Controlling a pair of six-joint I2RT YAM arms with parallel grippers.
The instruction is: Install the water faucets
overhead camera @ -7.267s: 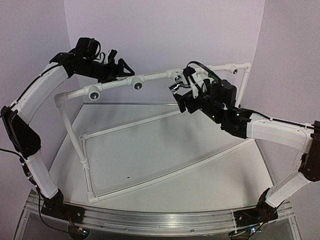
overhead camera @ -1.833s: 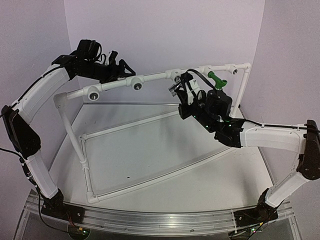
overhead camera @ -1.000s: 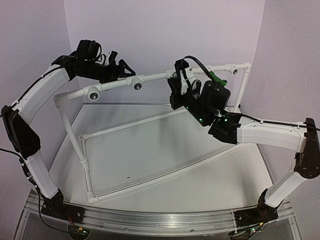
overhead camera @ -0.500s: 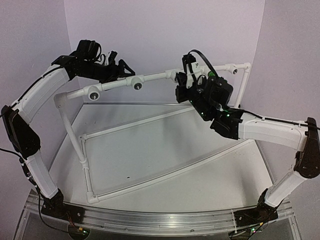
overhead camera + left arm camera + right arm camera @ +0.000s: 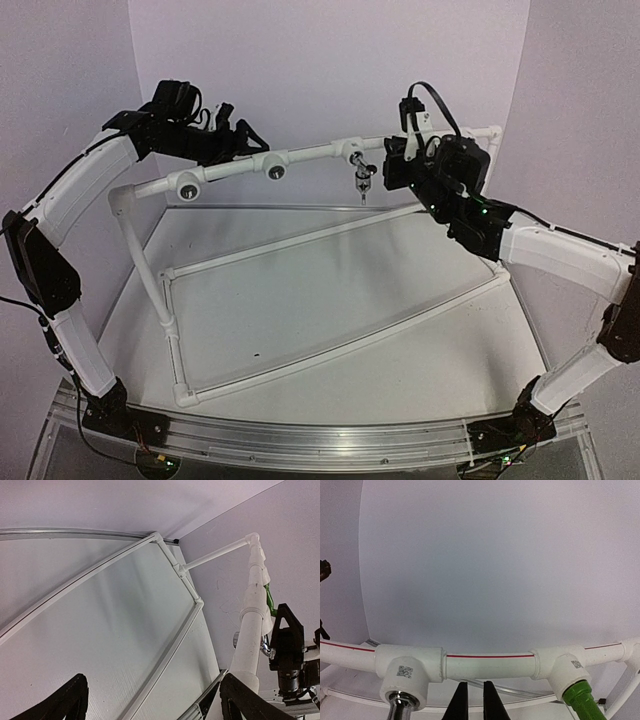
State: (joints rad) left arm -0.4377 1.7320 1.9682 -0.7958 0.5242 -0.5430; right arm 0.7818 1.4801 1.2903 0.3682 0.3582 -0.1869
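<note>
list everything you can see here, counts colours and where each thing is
chrome faucet: one, silver, hanging from a top-rail tee
green faucet: one, bright green, in the next tee to the right
open tees: two seen, white, dark holes, left part of top rail
pipe frame: one, white, standing on the table
table: one, white, under everything
backdrop: one, pale lilac, behind and beside
mounting rail: one, aluminium, near edge
left hand: one, black, open, by the rail's left part
right hand: one, black, nearly shut, empty, facing the rail between the faucets
</note>
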